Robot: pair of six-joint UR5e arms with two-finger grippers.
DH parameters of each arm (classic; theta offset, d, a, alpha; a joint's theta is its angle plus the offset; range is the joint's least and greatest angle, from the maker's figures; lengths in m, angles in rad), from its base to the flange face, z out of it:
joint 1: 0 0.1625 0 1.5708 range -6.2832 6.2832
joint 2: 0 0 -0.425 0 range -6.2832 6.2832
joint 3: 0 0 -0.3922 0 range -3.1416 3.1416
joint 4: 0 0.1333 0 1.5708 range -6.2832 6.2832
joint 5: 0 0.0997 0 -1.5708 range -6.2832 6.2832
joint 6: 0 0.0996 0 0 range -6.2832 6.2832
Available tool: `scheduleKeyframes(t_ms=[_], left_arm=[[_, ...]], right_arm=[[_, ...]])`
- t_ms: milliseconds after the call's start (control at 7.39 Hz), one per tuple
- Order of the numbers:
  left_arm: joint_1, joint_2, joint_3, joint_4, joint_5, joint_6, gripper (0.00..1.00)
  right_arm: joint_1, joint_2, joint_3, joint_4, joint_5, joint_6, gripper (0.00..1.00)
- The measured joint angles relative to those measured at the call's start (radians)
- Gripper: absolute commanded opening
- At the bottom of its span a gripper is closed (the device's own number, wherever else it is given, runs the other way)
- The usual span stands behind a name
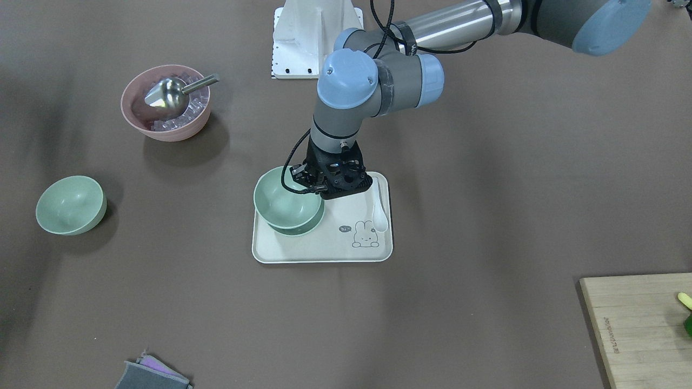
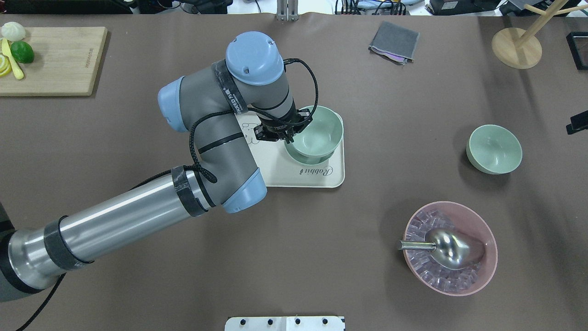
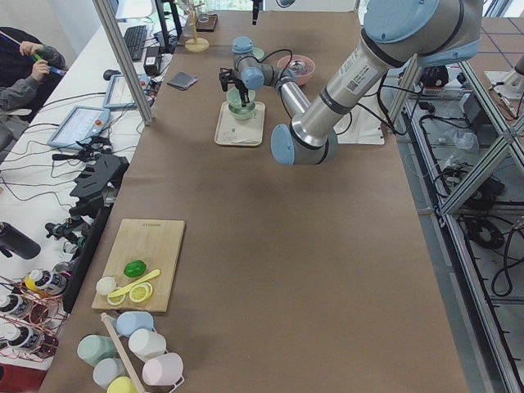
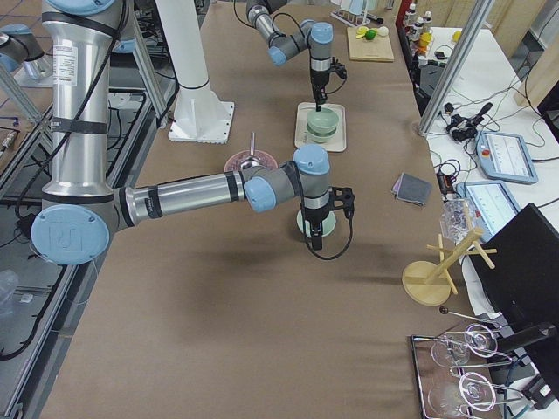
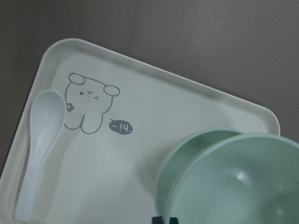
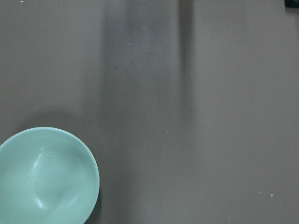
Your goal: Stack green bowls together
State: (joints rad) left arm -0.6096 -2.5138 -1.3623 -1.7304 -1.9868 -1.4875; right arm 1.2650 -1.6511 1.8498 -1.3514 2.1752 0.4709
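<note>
One green bowl is on the cream tray (image 1: 324, 249), and another is held above it. The upper green bowl (image 1: 278, 200) is tilted and offset over the lower green bowl (image 1: 305, 226). My left gripper (image 1: 309, 186) is shut on the upper bowl's rim, at the side toward the robot. The left wrist view shows this upper bowl (image 5: 243, 182) overlapping the lower bowl's rim (image 5: 187, 144); I cannot tell whether they touch. A third green bowl (image 2: 494, 149) stands alone on the table to the right. In the exterior right view my right gripper (image 4: 315, 244) hangs near this third bowl (image 4: 303, 225), and I cannot tell whether it is open or shut.
A white spoon (image 1: 380, 213) lies on the tray beside the bowls. A pink bowl (image 2: 488, 271) with ice cubes and a metal scoop (image 2: 448, 250) stands near right. A cutting board (image 2: 59, 59) is far left, with a grey cloth (image 2: 394, 41) and a wooden stand (image 2: 517, 46) on the far side.
</note>
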Motion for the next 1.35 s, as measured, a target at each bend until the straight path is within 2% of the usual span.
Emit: scheduleKeyframes(t_ms=[1352], left_arm=[[0.015, 0.003, 0.055, -0.047, 0.041, 0.001, 0.00]], right_arm=[[-0.003, 0.009, -0.006, -0.001, -0.002, 0.000, 1.00]])
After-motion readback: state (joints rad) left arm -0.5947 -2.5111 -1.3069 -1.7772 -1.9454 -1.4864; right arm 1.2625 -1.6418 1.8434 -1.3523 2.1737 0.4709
